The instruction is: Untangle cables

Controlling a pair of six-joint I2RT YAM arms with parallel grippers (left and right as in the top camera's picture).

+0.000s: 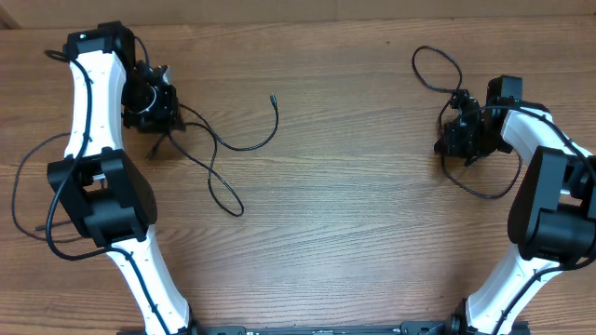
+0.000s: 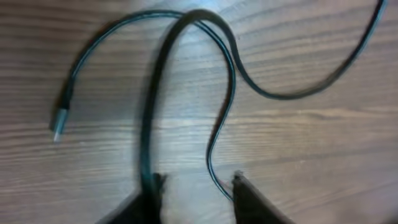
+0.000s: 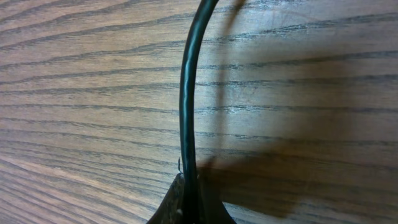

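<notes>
My left tool (image 2: 194, 186) is open a little, with its two tips apart, well above the counter (image 1: 354, 205). The left cable (image 2: 273, 94) lies in a bendy loop right in front of it. One part runs by one tip and another part runs by the other tip, but I am not squeezing it. Its small silver plug (image 2: 59, 121) lies flat on the wood, off to the side.

My right tool (image 3: 188, 208) is closed tight on the right cable (image 3: 186, 112), which comes straight out from the tips. From above, that cable makes a loop past the tool. The two cables are well apart, one at each end of the counter.
</notes>
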